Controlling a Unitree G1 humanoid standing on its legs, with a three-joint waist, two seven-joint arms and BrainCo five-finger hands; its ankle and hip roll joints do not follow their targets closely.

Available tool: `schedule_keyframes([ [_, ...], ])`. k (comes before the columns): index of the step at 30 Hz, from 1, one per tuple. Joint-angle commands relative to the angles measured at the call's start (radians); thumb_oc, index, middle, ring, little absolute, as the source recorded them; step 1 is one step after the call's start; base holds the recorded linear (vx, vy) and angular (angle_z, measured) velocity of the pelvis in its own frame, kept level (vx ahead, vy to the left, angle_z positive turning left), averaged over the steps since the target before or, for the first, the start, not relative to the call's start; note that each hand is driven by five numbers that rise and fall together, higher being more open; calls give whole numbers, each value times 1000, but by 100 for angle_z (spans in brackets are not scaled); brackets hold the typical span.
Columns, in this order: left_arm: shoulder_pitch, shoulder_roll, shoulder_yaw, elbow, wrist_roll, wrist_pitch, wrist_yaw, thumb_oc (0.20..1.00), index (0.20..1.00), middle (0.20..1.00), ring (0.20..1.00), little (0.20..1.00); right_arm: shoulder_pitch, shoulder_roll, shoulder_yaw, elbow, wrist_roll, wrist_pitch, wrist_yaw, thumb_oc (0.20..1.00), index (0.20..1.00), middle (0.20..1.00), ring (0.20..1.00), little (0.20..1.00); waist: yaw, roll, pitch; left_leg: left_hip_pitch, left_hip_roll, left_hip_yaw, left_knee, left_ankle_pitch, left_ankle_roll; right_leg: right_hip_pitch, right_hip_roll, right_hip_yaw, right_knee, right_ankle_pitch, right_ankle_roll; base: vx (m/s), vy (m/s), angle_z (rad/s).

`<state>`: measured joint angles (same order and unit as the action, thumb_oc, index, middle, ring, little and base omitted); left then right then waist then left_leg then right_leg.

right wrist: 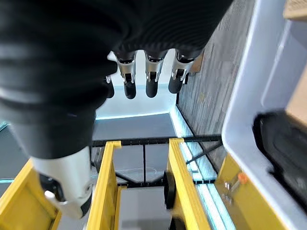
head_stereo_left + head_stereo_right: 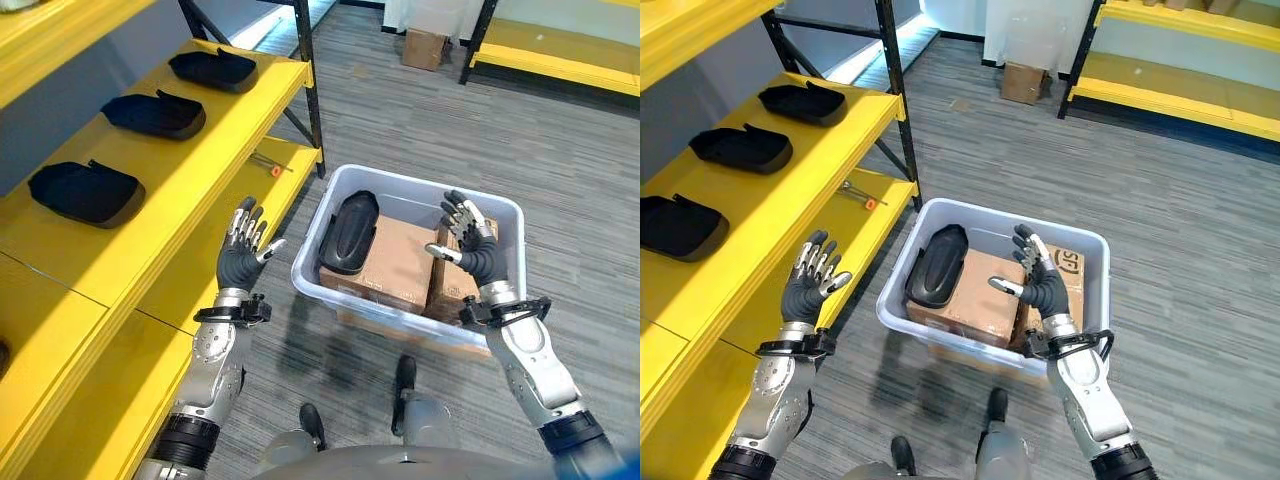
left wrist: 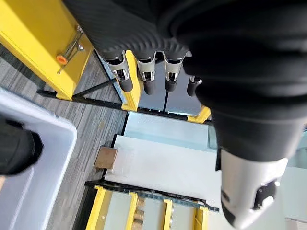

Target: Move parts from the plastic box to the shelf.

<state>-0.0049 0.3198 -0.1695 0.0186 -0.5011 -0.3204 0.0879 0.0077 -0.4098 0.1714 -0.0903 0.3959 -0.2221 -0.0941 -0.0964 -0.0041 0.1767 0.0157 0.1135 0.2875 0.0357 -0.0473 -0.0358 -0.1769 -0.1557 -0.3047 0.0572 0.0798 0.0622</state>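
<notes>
**Both hands empty, one part left in the box**

I have the left hand [image 2: 243, 258] raised at centre-left of the frame, between the shelf edge and the plastic box [image 2: 510, 215], fingers spread and holding nothing; the right hand [image 2: 470, 245] hovers over the right side of the box, fingers loosely spread, thumb apart, also empty.

One black moulded part [image 2: 349, 232] leans against the box's left wall, resting on the cardboard cartons [image 2: 400, 262] inside; three similar black parts [image 2: 85, 192] already lie in a row on the yellow shelf [image 2: 190, 180] at upper left.

I judge this the reach step for the next part; the next move calls for bringing a hand down to the leaning part, closing round its body, then lifting clear of the box rim before swinging toward the shelf's free stretch at lower left.
</notes>
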Motion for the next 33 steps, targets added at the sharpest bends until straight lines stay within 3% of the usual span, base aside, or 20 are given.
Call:
schedule_keyframes([
  [1,-29,18,11,-46,-15,-46,3,1000,1000,1000,1000,1000,-28,-3,-23,-41,15,-68,-31,1000,1000,1000,1000,1000,-22,-28,5,-88,30,-40,405,-63,-24,33,23,22,18,-48,-15,122,-205,-14],
  [2,-32,13,3,-53,-18,-44,11,1000,1000,1000,1000,1000,-26,-14,-26,-41,13,-69,-35,1000,1000,1000,1000,1000,15,-51,64,-218,-1,-146,610,11,-52,69,35,46,16,-79,-48,110,-140,-30],
  [3,-31,11,1,-53,-21,-44,9,1000,1000,1000,1000,1000,-22,-16,-29,-39,11,-68,-37,1000,1000,1000,1000,1000,14,-57,68,-245,26,-148,568,6,-44,76,28,44,13,-80,-40,150,-24,-60],
  [4,-30,9,1,-49,-23,-41,10,1000,1000,1000,1000,1000,-21,-14,-29,-28,12,-66,-41,1000,1000,1000,1000,1000,15,-65,68,-266,69,-151,493,9,-38,84,17,49,8,-80,-26,257,271,-39],
  [5,-29,10,10,-49,-28,-45,24,1000,1000,1000,1000,1000,-33,-13,-27,-15,13,-65,-58,1000,1000,1000,1000,1000,25,-70,62,-255,172,-146,265,68,-45,101,-6,70,1,-84,9,298,357,-24],
  [7,-33,4,18,-41,-20,-50,47,1000,1000,1000,1000,1000,-51,-16,-14,1,3,-62,-71,1000,1000,1000,1000,1000,50,-53,61,-225,224,-169,37,218,-85,114,-14,111,0,-91,31,290,407,-19],
  [8,-33,-6,23,-31,-21,-60,63,1000,1000,1000,1000,1000,-58,-13,-16,7,1,-65,-79,1000,1000,1000,1000,1000,64,-42,58,-220,235,-210,-17,253,-98,124,-26,131,7,-97,45,279,339,-55],
  [9,-26,-10,27,-30,-25,-63,59,1000,1000,1000,1000,1000,-51,-7,-17,11,12,-64,-73,1000,1000,1000,1000,1000,66,-43,54,-198,226,-226,54,174,-97,127,-42,149,16,-103,49,294,289,-89],
  [10,-27,-9,25,-30,-34,-53,49,1000,1000,1000,1000,1000,-47,6,-17,18,33,-59,-69,1000,1000,1000,1000,1000,73,-39,47,-189,203,-239,79,144,-104,140,-53,159,14,-96,56,232,274,-96],
  [12,-35,-1,21,-32,-39,-53,39,1000,1000,1000,1000,1000,-47,11,-31,10,43,-60,-61,1000,1000,1000,1000,1000,53,-27,34,-167,168,-170,51,128,-104,151,-79,155,7,-69,76,215,337,-118],
  [16,-56,37,37,-32,-21,-62,63,1000,1000,1000,1000,1000,-58,35,-16,28,51,-47,-59,1000,1000,1000,1000,1000,62,-57,32,-143,106,-106,63,79,-73,140,-149,174,-20,2,117,116,285,-44],
  [23,-68,49,47,-23,-3,-59,83,1000,1000,1000,1000,1000,-66,42,-10,33,67,-39,-52,1000,1000,1000,1000,1000,59,-95,22,-179,77,-87,83,52,-49,115,-178,169,-47,56,137,17,93,-8],
  [33,-143,57,-8,-9,64,-48,103,1000,1000,1000,1000,1000,-60,25,2,-34,78,-49,-34,1000,1000,1000,1000,1000,34,-115,37,-203,91,-73,76,59,-54,70,-163,175,-55,48,136,-3,-6,-6],
])
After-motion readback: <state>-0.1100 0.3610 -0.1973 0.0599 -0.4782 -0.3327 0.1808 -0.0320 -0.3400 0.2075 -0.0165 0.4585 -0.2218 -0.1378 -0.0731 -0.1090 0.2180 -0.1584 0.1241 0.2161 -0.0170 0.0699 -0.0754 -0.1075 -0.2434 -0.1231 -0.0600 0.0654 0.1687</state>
